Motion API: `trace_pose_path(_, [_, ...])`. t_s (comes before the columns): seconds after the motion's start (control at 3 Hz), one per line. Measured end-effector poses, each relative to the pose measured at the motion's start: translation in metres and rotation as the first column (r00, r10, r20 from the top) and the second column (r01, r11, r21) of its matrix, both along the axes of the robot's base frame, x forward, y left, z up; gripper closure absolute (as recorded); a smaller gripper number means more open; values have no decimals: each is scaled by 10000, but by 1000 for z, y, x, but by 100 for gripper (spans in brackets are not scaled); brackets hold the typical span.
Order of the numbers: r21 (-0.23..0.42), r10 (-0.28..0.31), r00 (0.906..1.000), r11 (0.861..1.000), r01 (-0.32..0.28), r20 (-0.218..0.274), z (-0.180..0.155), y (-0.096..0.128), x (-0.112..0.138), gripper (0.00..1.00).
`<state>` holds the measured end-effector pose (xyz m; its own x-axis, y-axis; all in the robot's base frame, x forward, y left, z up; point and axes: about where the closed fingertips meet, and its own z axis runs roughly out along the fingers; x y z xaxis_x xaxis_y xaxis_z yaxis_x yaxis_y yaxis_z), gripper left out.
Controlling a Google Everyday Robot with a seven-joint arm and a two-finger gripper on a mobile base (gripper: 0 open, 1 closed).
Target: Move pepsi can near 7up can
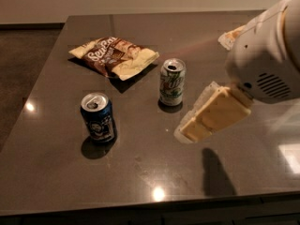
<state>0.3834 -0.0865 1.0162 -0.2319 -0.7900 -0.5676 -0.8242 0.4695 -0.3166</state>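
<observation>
The pincer (191, 130) hangs above the bench (140, 182), at the right of the scene, tilted down and to the left. It is open. No object is seen in it.

Nearest to it is the 7up can (172, 82), upright, just to its upper left and apart from it. The pepsi can (98, 117) stands upright further left, toward the front edge and well apart from the pincer. A snack bag (114, 56) lies flat behind both cans.

Hazards, as judged:
- The 7up can lies close to the line from the pincer to the pepsi can. A low sweep leftward could strike it and shift the target.
- Both cans are tall and narrow. An off-centre or high contact could topple the pepsi can.
- Setting the pepsi can down too close could knock the 7up can.

Count: one pincer, one pepsi can, one 7up can, one snack bag, one bench.
</observation>
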Motion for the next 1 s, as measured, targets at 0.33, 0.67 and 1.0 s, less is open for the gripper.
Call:
trace_pose_path(0.33, [-13, 6, 10000, 10000, -6, 4, 0, 1, 0, 0])
trace_pose_path(0.67, [-13, 6, 10000, 10000, -6, 4, 0, 1, 0, 0])
trace_pose_path(1.0, [-12, 7, 10000, 10000, -7, 5, 0, 1, 0, 0])
